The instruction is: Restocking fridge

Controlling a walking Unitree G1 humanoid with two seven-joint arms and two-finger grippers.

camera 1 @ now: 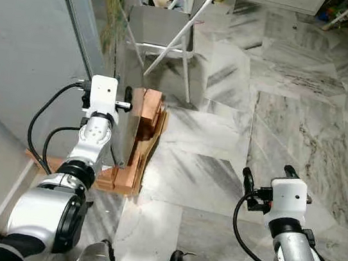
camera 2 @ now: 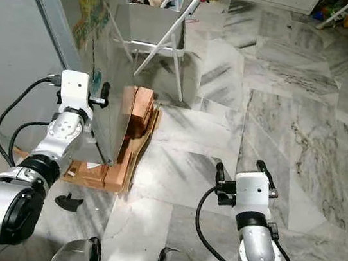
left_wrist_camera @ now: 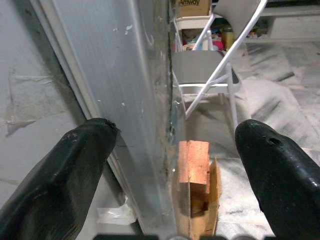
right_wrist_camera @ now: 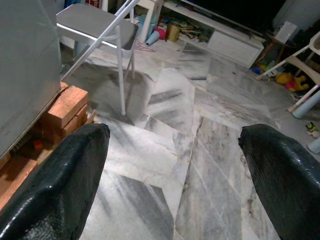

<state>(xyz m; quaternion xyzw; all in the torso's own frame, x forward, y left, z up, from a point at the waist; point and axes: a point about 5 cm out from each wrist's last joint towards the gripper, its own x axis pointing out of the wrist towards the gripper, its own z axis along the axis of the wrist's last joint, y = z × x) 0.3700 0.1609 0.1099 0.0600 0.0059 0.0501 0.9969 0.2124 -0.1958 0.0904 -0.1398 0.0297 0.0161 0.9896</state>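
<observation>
We judge door-opening is in hand: left gripper [left_wrist_camera: 172, 150], jaws wide, straddles the fridge door [left_wrist_camera: 130, 100] edge. Next: close, pull. Right gripper [right_wrist_camera: 175, 150] wide, idle.

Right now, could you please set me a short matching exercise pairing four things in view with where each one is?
1. fridge door
2. folding chair
3. wooden blocks
4. right end effector

A. under the fridge
B. beyond the fridge, on the marble floor
C. open over bare floor
D. between the left end effector's fingers

Pairs: 1-D, 2-B, 3-A, 4-C
</observation>
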